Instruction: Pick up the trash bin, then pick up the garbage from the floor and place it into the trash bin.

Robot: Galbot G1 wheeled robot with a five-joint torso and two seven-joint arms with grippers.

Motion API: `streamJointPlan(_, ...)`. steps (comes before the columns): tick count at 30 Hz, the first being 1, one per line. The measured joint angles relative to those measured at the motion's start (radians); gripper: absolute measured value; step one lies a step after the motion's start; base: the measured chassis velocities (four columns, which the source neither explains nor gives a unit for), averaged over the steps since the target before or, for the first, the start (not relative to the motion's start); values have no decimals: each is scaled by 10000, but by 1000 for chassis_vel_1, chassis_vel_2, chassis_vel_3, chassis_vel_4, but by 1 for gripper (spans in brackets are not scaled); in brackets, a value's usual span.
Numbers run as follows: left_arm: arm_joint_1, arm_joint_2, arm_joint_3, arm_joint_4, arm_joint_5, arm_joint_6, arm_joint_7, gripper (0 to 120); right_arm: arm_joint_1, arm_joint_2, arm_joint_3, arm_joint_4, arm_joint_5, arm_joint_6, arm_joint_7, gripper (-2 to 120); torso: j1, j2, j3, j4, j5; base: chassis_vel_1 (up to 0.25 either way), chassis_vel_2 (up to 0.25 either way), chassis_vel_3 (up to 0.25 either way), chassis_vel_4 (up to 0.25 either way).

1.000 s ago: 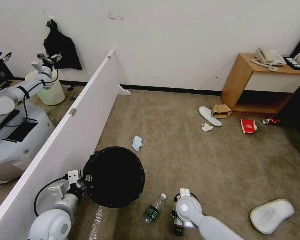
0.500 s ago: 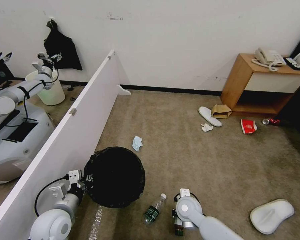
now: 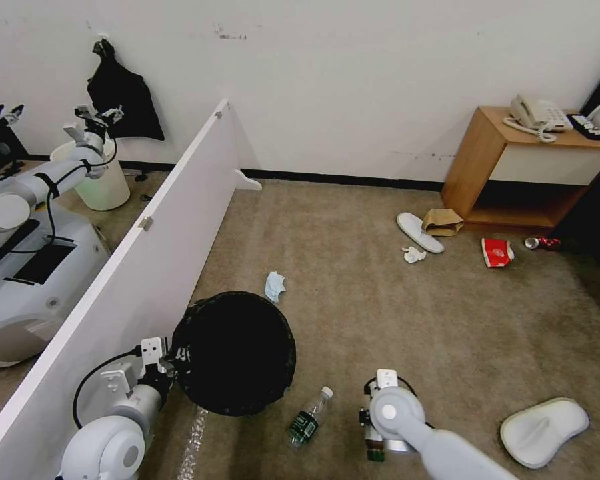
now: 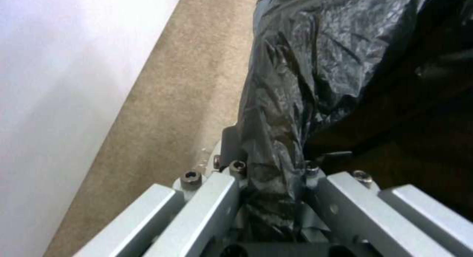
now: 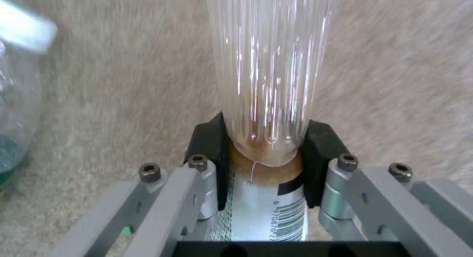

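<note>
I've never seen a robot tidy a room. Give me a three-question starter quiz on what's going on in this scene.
1. True or false: the left pincer is clamped on the trash bin at its bag-lined rim.
2. What does the right pincer hold? A) slipper B) clear bottle C) red cup
3. Fill in: a second bottle lies on the carpet between the bin and the ___ arm.

Key: 1 true; 2 B, a clear bottle; 3 right.

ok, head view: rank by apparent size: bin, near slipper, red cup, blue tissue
1. bin
2. near slipper
3. red cup and blue tissue: look alike, unranked. Bin and slipper lie nearer the camera.
</note>
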Motion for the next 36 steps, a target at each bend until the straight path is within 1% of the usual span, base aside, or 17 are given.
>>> streamJointPlan(7, -336, 166, 110, -278, -568, 601, -303, 2, -246, -1075, 522, 1152, -68, 24, -85, 26, 0, 0, -2, -1, 0, 0, 0, 0, 0)
streamJointPlan(8, -336, 166, 110, -278, -568, 601, -303, 2, -246, -1075, 522, 1152, -68, 24, -85, 26, 0, 0, -2, -1, 0, 0, 0, 0, 0)
streamJointPlan(10, -438, 275, 183, -394, -788, 866, -416, 2, -511, -1557, 970, 1554, -315, 34, -280, 26, 0, -1, -1, 1, 2, 0, 0, 0, 0)
streamJointPlan(13, -480, 330, 233, -445, -899, 977, -470, 2, -749, -1824, 1273, 1766, -599, 56, -501, 26, 0, 0, -1, 2, -1, 0, 0, 0, 0)
streamJointPlan(14, -564, 404, 325, -548, -1168, 1196, -608, 2, -1196, -2282, 1883, 2130, -1143, 96, -953, 26, 0, 0, -2, -3, 4, 0, 0, 0, 0)
streamJointPlan(16, -598, 424, 366, -600, -1289, 1287, -662, 2, -1355, -2457, 2097, 2291, -1331, 123, -1087, 26, 0, 0, -2, -3, 1, 0, 0, 0, 0)
streamJointPlan(17, -622, 456, 414, -729, -1470, 1436, -736, 2, -1569, -2755, 2487, 2598, -1631, 154, -1358, 26, 0, 0, -1, -9, -3, 0, 0, 0, 0)
streamJointPlan(19, -546, 458, 411, -988, -1612, 1589, -868, 2, -1609, -2988, 2861, 2887, -2053, 178, -1788, 26, 0, 0, -2, 1, 3, 0, 0, 0, 0)
streamJointPlan(21, -523, 451, 417, -1079, -1658, 1648, -912, 2, -1649, -3098, 3150, 3067, -2342, 210, -2136, 26, 0, 0, -1, 8, 4, 0, 0, 0, 0)
streamJointPlan(22, -527, 440, 467, -1168, -1697, 1727, -977, 2, -1728, -3264, 3663, 3357, -2674, 247, -2546, 26, 0, 0, -1, 6, 2, 0, 0, 0, 0)
streamJointPlan(23, -527, 440, 467, -1168, -1697, 1727, -977, 2, -1728, -3264, 3663, 3357, -2674, 247, -2546, 26, 0, 0, -1, 6, 2, 0, 0, 0, 0)
streamJointPlan(25, -515, 400, 546, -1275, -1752, 1818, -1062, 2, -1771, -3432, 4407, 3741, -3016, 257, -3068, 26, 0, 0, -2, -4, -1, 0, 0, 0, 0)
streamJointPlan(26, -515, 400, 546, -1275, -1752, 1818, -1062, 2, -1771, -3432, 4407, 3741, -3016, 257, -3068, 26, 0, 0, -2, -4, -1, 0, 0, 0, 0)
streamJointPlan(28, -459, 344, 657, -1340, -1730, 1882, -1126, 2, -1784, -3788, 5214, 4181, -3386, 309, -3775, 26, 0, 0, -2, 1, 2, 0, 0, 0, 0)
streamJointPlan(29, -459, 344, 657, -1340, -1730, 1882, -1126, 2, -1784, -3788, 5214, 4181, -3386, 309, -3775, 26, 0, 0, -2, 1, 2, 0, 0, 0, 0)
streamJointPlan(34, -438, 196, 791, -1413, -1672, 1948, -1208, 2, -1811, -4361, 6186, 4824, -4286, 676, -4963, 25, 0, 0, -2, 1, 1, 0, 0, 0, 0)
streamJointPlan(36, -465, 175, 823, -1414, -1673, 1964, -1213, 2, -1826, -4467, 6374, 4980, -4305, 733, -5083, 25, 0, 0, -2, 0, 1, 0, 0, 0, 0)
